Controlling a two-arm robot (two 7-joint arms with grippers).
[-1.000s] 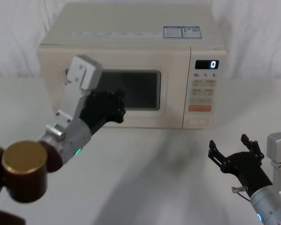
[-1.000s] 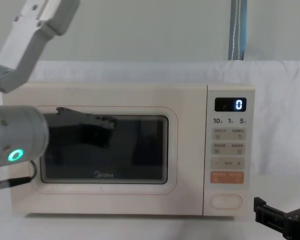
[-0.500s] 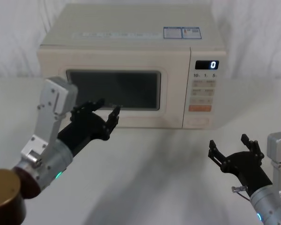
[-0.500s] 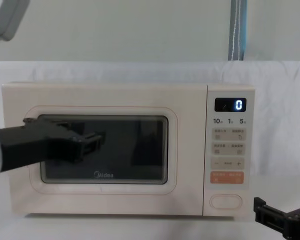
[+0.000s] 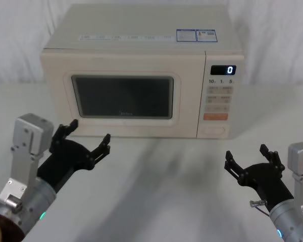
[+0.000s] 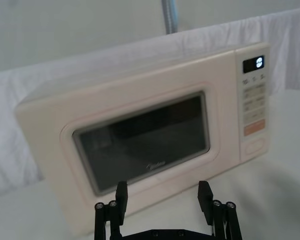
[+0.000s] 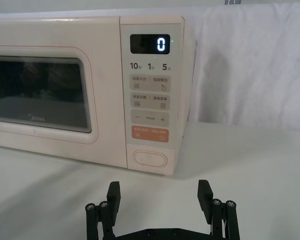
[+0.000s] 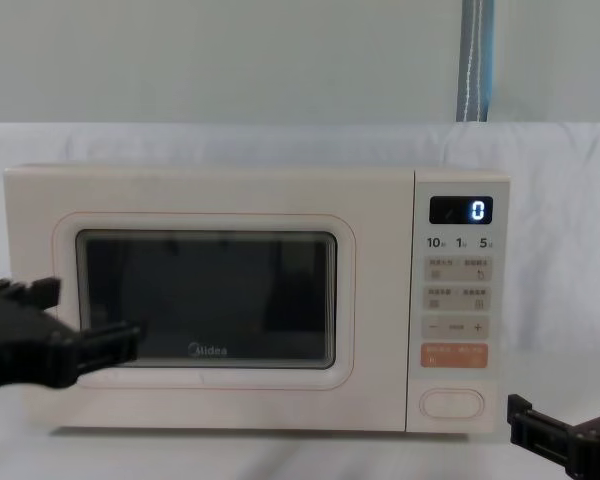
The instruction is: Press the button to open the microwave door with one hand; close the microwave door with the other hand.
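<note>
The cream microwave (image 5: 141,45) stands at the back of the table, with its display showing "0". The microwave door (image 5: 122,97) is shut flush, as the chest view also shows (image 8: 205,300). The wide cream button (image 5: 214,131) sits at the bottom of the control panel, below the orange key (image 5: 215,116); it also appears in the right wrist view (image 7: 150,159). My left gripper (image 5: 88,133) hovers open in front of the door's lower left, apart from it. My right gripper (image 5: 250,159) is open, low at the front right, short of the button.
White cloth covers the table (image 5: 166,181) and drapes behind the oven. A free strip of table lies between the two grippers and the microwave's front. A grey-blue pole (image 8: 475,60) rises behind the oven.
My left arm has drawn back from the door window, down and toward me, and its gripper now hangs clear of the door. The right arm has not moved. The door stays shut.
</note>
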